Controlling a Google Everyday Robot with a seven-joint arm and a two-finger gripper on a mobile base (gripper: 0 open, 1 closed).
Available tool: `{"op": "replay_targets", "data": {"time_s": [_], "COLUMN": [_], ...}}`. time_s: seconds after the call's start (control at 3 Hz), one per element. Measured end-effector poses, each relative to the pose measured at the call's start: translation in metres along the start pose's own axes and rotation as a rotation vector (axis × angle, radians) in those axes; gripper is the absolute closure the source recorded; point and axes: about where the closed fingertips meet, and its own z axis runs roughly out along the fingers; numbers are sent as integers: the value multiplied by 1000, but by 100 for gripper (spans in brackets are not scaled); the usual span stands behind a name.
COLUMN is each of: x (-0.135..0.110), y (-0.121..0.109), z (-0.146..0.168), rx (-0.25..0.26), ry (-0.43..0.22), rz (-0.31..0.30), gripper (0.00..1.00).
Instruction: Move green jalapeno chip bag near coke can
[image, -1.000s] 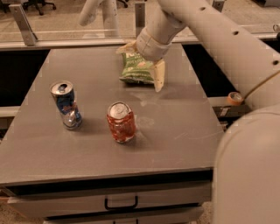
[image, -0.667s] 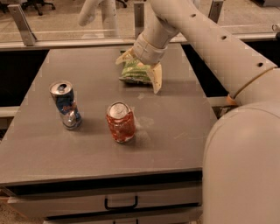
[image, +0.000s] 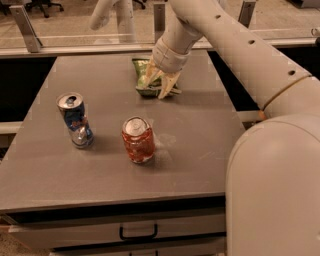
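At the front edge, a drawer w/ a thin dark loop handle (image: 138, 232) is seen under the table (image: 210, 150) – a flat, matte grey slab w/ faint scuffs. Nearest on it, the coke can (image: 138, 140) is stood upright approx. mid-table: red-orange, dented sides, silver top w/ tab. To its left, apart from it, a blue-and-silver can (image: 75, 120) is stood, crumpled at the waist. Further back, well apart from both cans, the green jalapeno chip bag (image: 142, 70) is laid flat – crinkly, glossy film. The gripper (image: 159, 84) is set down on the bag's right part, pale fingers (image: 168, 86) spread apart w/ tips on the film; a firm clamp can't be confirmed. Smooth cream arm shells (image: 240, 45) are seen at right.
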Motion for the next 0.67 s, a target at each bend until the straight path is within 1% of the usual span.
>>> {"op": "replay_targets", "data": {"time_s": [0.33, 0.67], "x": [-2, -13], "y": [-5, 1], "z": [0, -7], "rx": [-55, -104], "ry": [7, -12], "rz": [-7, 32], "gripper": [88, 100]}}
